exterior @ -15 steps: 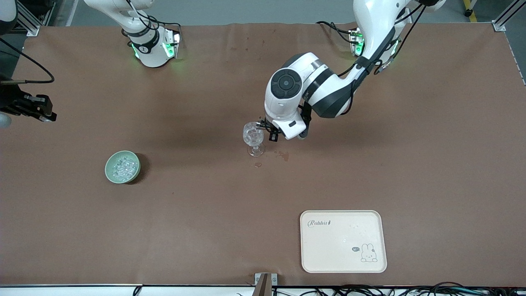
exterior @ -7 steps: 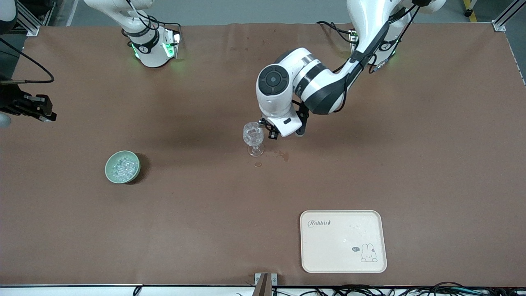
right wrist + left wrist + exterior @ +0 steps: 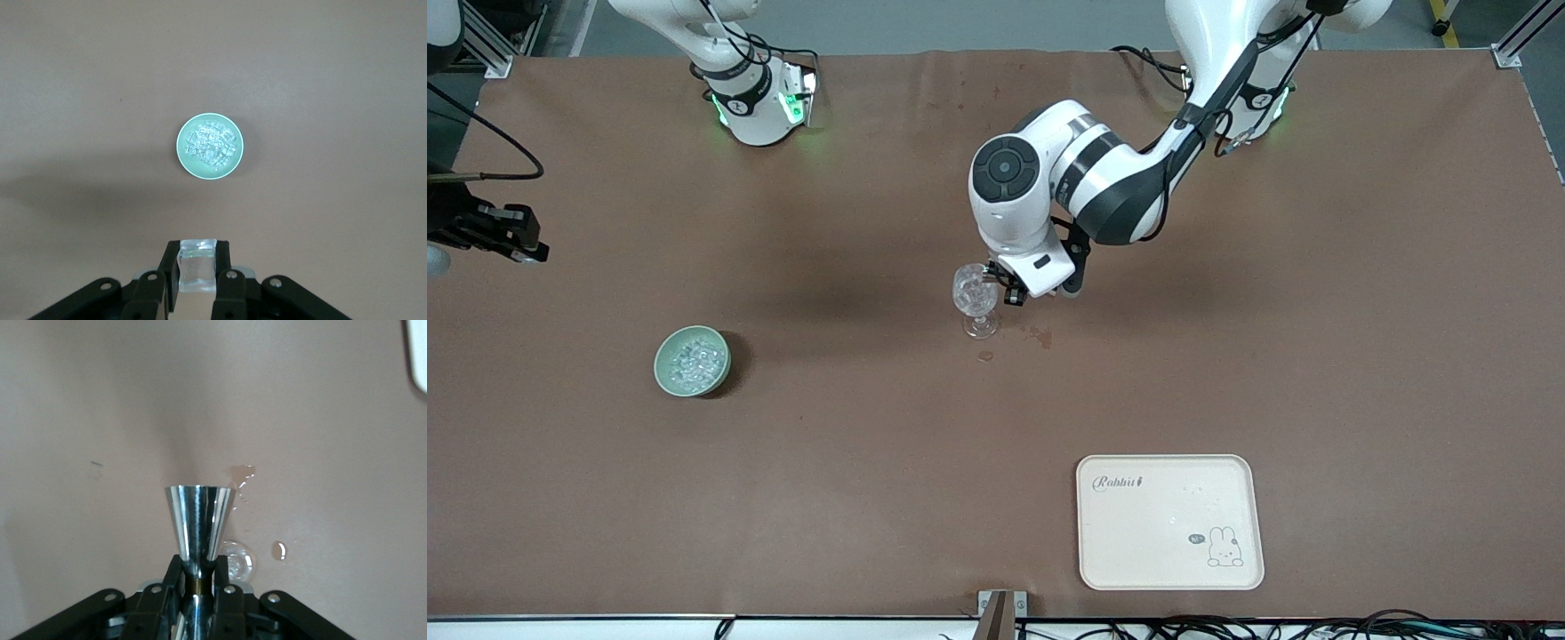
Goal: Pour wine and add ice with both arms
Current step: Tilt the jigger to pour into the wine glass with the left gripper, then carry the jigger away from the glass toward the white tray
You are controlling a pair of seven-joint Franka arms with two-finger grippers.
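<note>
Ice cube (image 3: 197, 272) pinched between the closed fingers of the right gripper (image 3: 198, 257), clear and square-sided, filling the gap between the pads. Held up in the air over the right arm's end of the table (image 3: 854, 498). Seen from that wrist, straight down on a pale green bowl (image 3: 179, 137) heaped with loose ice (image 3: 210, 147), well apart from the held cube.

Left gripper (image 3: 198, 570) clamped on the narrow waist of a shiny steel jigger (image 3: 199, 517), one flared cup pointing away from the wrist. Placed just beside the bowl of the stemmed glass (image 3: 974, 298), on its side toward the left arm's end. Glass upright near the middle of the table, clear, contents not readable.

Around the glass, brown matte covering, slightly creased toward the bases. A few wet spots (image 3: 1039, 336) close to the foot of the glass, nearer to the front camera. Bowl of ice toward the right arm's end, a little nearer to the camera than the glass. Cream tray (image 3: 1138, 542) with a rabbit drawing and the word "Rabbit" toward the left arm's end, close to the near edge, flat. Past the table: grey floor (image 3: 960, 22) along the bases, aluminium posts at the corners, black cables (image 3: 1272, 627) along the near edge.

Against a second ago: left arm (image 3: 1067, 178) swung a little toward the bases and the right arm's end, gripper and jigger kept beside the glass. Right gripper unmoved, waiting. Bowl, glass, tray and wet spots all in the same places.
</note>
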